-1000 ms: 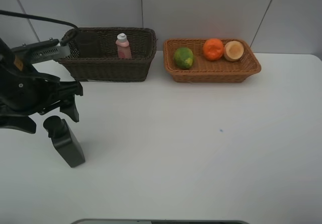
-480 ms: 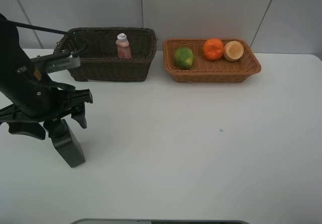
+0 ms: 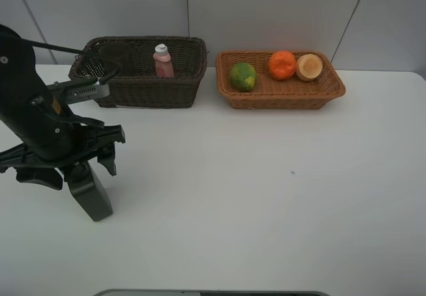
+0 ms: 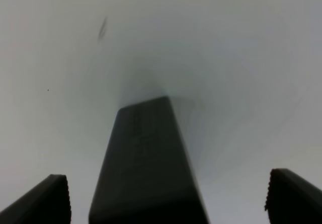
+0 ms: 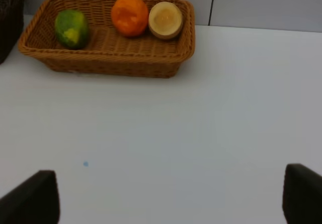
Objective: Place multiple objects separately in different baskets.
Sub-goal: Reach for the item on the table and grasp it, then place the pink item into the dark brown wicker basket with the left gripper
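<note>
Near the left edge of the desk (image 3: 279,229), the left gripper (image 3: 66,173) has come down over the black pump bottle (image 3: 90,193), which a second ago stood just beside it with the pump head showing; now the arm covers the bottle's top and the jaws stand wide apart on either side of its body, not yet pressing it. By my reading the grasp is about to begin, and this bottle is the last thing left outside a basket. It looks like smooth, hard, matte plastic, flat-sided and standing upright, so it may slip or topple if pinched off-centre. Toward the back edge, the dark brown basket (image 3: 143,86) is deep, of tight stiff weave, and holds the small pink bottle (image 3: 162,62) with its white cap, upright against the rear wall. Just right of it, the orange-tan basket (image 3: 283,93) is shallower, and carries the green-yellow fruit (image 3: 243,76), the orange (image 3: 282,64) and a pale tan round piece (image 3: 309,66), all rounded and likely to roll. Over the bare right part of the desk, the right gripper (image 5: 166,194) hangs with its jaws apart, holding nothing.
</note>
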`<state>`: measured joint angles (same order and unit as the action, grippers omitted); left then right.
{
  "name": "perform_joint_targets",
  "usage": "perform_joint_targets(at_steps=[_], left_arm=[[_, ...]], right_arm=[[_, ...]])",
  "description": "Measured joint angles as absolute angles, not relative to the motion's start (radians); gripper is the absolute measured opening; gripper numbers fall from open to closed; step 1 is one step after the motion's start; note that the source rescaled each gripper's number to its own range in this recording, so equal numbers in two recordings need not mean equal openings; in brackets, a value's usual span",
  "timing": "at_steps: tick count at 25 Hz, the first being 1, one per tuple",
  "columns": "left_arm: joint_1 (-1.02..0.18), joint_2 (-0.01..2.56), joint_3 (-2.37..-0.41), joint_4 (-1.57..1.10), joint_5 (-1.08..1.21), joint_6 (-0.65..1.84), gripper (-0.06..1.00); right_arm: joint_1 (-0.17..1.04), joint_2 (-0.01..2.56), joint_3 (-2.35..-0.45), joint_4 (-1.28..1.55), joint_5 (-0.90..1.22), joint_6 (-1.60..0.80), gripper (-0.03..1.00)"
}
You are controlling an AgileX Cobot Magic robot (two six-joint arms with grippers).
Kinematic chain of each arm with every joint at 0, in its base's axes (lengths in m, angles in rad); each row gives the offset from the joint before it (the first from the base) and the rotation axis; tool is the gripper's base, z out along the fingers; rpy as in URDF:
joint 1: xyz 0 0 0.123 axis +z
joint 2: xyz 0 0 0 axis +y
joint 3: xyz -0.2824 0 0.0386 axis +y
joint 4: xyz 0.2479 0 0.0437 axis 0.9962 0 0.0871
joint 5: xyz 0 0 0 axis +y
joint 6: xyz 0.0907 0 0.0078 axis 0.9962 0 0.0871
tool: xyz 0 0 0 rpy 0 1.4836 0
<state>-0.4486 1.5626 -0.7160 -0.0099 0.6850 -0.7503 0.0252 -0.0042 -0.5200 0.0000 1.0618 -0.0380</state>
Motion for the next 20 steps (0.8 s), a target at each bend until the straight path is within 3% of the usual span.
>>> perform_joint_targets(at_steps=[3,6,10,20], left_arm=[[-0.449,1.563,-0.716,-0.01,0.685,-0.75,0.98],[-0.449,1.563,-0.716,-0.01,0.685,-0.75,0.85],[-0.449,1.563,-0.716,-0.009,0.685,-0.75,0.46],[-0.449,1.563,-0.716,-0.011,0.687,-0.772,0.44]], right_arm=[[0.025,-0.004,-0.52,0.0,1.062,-0.038,0.88],[0.025,-0.004,-0.52,0.0,1.062,-0.038,0.88],[0.025,-0.004,-0.52,0.0,1.062,-0.038,0.88],[0.025,-0.004,-0.52,0.0,1.062,-0.038,0.88]])
